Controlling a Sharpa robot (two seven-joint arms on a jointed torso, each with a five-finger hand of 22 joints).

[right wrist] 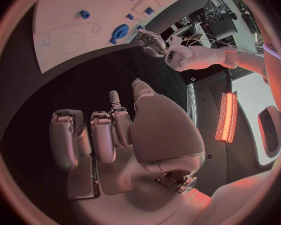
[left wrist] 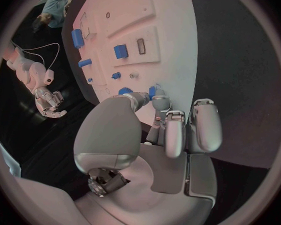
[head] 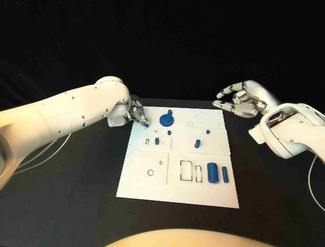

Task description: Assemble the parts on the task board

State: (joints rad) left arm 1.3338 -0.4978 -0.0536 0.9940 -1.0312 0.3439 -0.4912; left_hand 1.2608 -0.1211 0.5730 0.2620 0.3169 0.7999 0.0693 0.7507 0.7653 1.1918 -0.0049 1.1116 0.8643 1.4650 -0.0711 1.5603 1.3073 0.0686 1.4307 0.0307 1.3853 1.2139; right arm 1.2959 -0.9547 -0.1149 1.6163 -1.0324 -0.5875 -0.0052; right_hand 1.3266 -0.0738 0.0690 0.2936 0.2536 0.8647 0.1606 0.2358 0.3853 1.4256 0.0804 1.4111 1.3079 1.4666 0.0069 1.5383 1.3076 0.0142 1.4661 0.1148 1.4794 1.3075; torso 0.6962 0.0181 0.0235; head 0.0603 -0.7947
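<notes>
My left hand (head: pixel 135 112) is at the far left corner of the white board (head: pixel 149 185). Its fingertips (left wrist: pixel 158 104) are closed around a small blue piece (left wrist: pixel 152 91), just over the board's edge. Next to it on the board stands a round blue knob (head: pixel 166 121). My right hand (head: pixel 239 100) floats above the black table (head: pixel 73 206), beyond the board's far right corner. Its fingers (right wrist: pixel 103 135) are half curled and apart, and they hold nothing. More blue pieces are on the board: two blue blocks (head: pixel 218 173) near the right edge and small pegs (head: pixel 197 143) in the middle. The table on both sides of the board is free. I can read no writing on the board.
</notes>
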